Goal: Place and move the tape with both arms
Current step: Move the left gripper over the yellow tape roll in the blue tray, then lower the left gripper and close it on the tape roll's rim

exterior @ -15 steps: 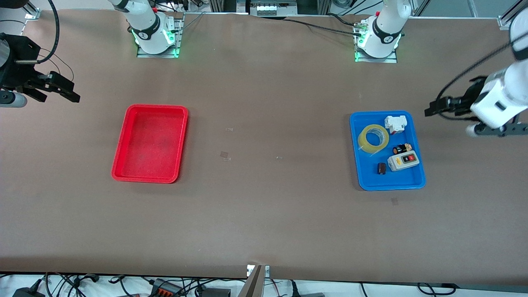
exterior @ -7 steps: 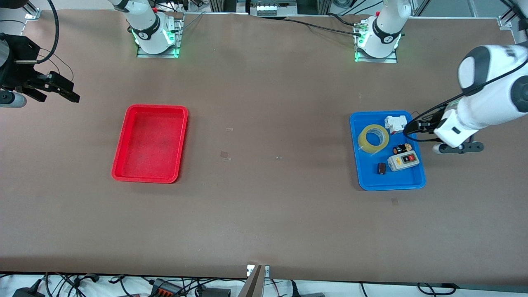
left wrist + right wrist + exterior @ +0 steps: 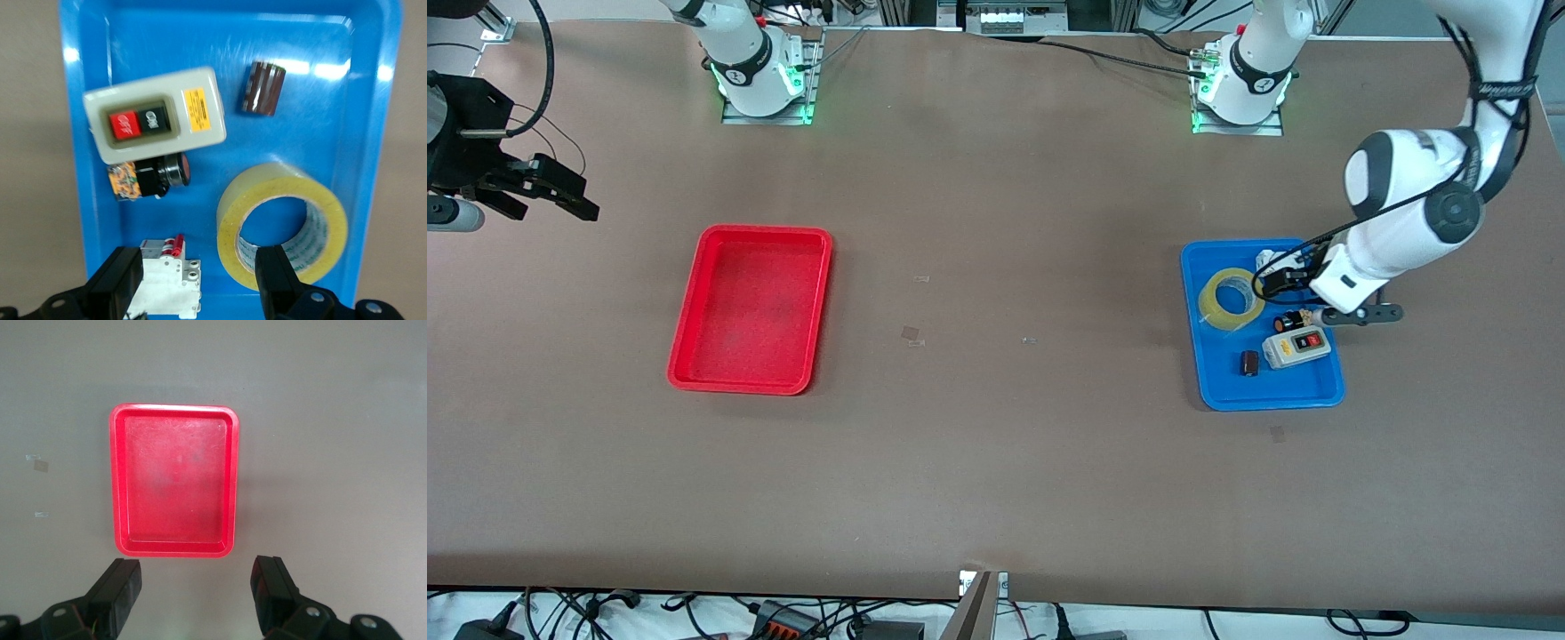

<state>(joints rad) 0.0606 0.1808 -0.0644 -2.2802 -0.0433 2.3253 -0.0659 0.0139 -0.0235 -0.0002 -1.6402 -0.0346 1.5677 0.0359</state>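
Table [image 3: 996,462]: two trays, one tape [image 3: 1232,299]

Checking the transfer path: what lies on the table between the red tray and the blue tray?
Front view: between red tray and blue tray lies only brown tabletop with tiny clear scraps.

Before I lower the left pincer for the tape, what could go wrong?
1. The left pincer, open, hangs over the white breaker beside the tape; descending here could hit the breaker.
2. The blue tray is crowded; the black knob and switch box lie close and may get nudged.
3. The smooth roll might slip.
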